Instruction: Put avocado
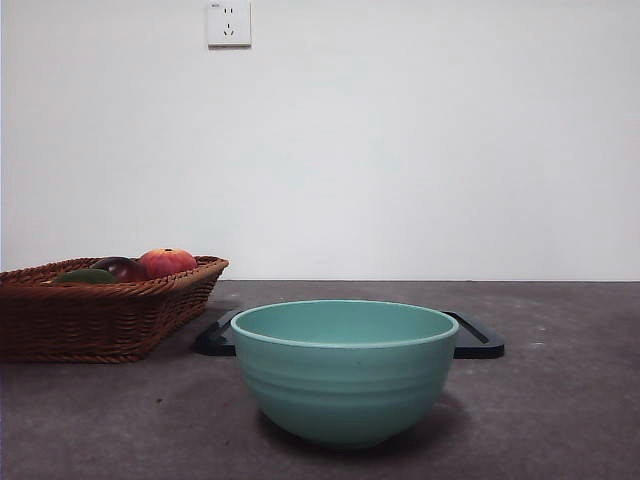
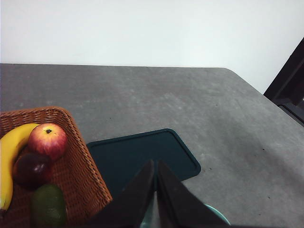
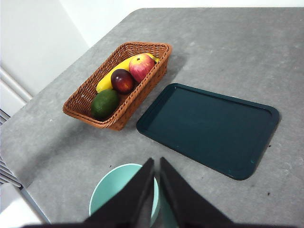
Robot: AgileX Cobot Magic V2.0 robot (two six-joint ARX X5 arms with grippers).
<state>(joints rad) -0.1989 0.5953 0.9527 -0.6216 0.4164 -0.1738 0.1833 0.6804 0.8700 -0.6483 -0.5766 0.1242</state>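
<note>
I judge the avocado (image 3: 105,103) to be firm and of moderate weight, with a matte skin that should not slip much between the fingers. It is rounded and a little longer in one direction, so I would take it across its narrow middle, coming from above, and press gently, because a ripe fruit can bruise.

It looks dark, dull green and has no shine. In the front view only its top (image 1: 87,276) shows over the rim of the wicker basket (image 1: 95,320), at the left side of the surface (image 1: 560,400). It lies in one end of the basket, next to a dark maroon fruit (image 3: 122,80); a red-orange apple (image 3: 141,67) and a banana (image 3: 114,73) are further along. The basket wall is close to it on two sides, so I think there is little room for the fingers there.

To the right of the basket lies a dark green tray (image 3: 209,128), and nearer to the front camera stands a pale green bowl (image 1: 345,370).

Both grippers hang above the bowl region, away from the fruit. The left gripper (image 2: 155,166) and the right gripper (image 3: 156,164) have their fingers closed together, holding nothing.
</note>
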